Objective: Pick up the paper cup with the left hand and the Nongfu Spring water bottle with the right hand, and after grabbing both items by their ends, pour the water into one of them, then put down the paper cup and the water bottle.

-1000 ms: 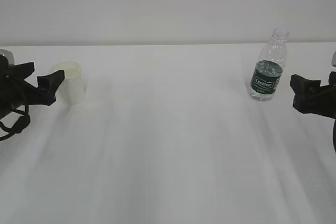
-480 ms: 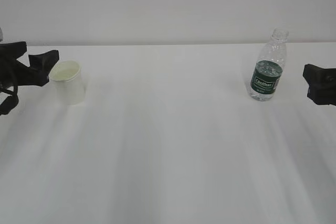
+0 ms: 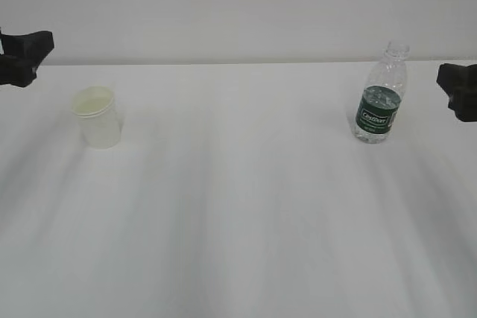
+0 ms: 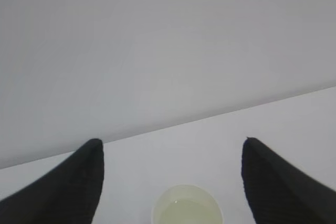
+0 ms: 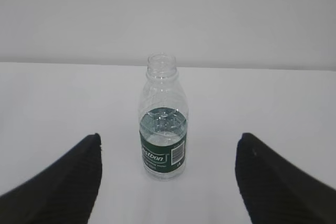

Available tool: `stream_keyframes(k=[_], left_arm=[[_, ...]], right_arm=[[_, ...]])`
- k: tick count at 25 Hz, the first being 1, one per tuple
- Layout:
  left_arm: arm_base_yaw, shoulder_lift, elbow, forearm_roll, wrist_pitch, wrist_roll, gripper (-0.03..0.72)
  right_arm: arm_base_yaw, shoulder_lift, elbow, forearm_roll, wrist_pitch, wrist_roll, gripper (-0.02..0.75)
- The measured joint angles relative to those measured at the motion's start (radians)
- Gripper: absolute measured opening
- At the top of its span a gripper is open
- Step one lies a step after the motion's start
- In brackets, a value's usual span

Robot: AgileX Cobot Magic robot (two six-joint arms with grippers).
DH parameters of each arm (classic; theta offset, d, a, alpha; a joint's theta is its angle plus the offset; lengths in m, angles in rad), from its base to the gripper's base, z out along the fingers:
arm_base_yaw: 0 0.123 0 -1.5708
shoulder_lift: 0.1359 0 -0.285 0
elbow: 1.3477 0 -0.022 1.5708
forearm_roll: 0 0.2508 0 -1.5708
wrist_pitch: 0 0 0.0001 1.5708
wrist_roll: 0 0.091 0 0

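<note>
Both claws stood wide and empty: left claw above the cup, right claw facing the uncapped bottle. Either upright vessel on the surface could be tipped by a clumsy approach, spilling water.

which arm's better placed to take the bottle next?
Right. Its open pincer frames the upright water bottle dead centre in the right wrist view, and sits just to its right in the exterior view. The left pincer is over the paper cup, far across the table.
</note>
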Motion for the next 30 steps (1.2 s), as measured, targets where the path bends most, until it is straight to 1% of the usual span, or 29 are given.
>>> stream_keyframes(k=[10,15,23,30], left_arm=[[-0.001,-0.159,0.004,0.000,0.168,-0.059,0.587],[-0.001,-0.252,0.006,0.000,0.246,-0.063,0.587],[-0.001,-0.402,0.006,0.000,0.421,-0.078,0.587],[-0.001,-0.539,0.008,0.000,0.569,-0.111,0.587]], right_arm=[[0.000,-0.133,-0.051,0.000,0.188,-0.007,0.592],[0.000,-0.193,-0.073,0.000,0.250,-0.007,0.592],[0.000,-0.270,-0.106,0.000,0.383,-0.007,0.592],[0.000,-0.362,-0.122,0.000,0.468,-0.008,0.592]])
